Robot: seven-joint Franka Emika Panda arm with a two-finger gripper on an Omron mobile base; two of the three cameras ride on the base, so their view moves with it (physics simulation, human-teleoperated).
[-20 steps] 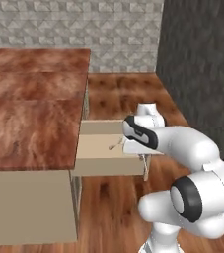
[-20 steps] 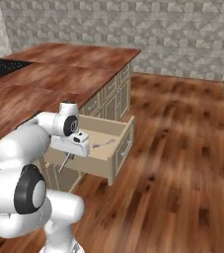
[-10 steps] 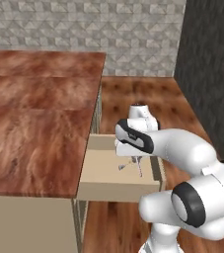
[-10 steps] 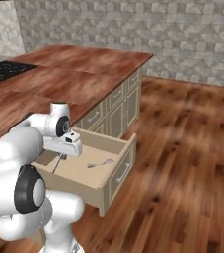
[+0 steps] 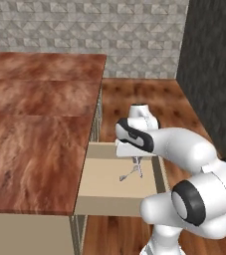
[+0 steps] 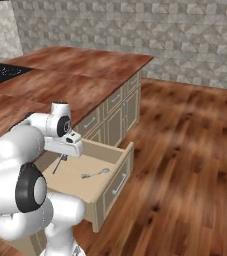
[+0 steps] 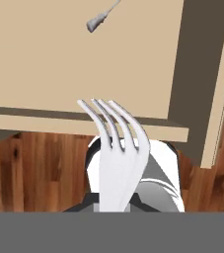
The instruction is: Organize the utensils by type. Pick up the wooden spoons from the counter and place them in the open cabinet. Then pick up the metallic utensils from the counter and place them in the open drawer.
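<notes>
Hand view shows the gripper [image 7: 114,207] clamped on the silver fork [image 7: 116,148], tines hanging over the open drawer [image 7: 108,59] near its side wall; a silver spoon [image 6: 96,174] lies mid-floor with bare bottom around it.

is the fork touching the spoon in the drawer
Apart. In the hand view the fork rises from the shut gripper, with bare drawer floor between its tines and the spoon.

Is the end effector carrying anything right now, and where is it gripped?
Yes: the end effector holds the silver fork by its handle, tines pointing away, over the open drawer.
</notes>
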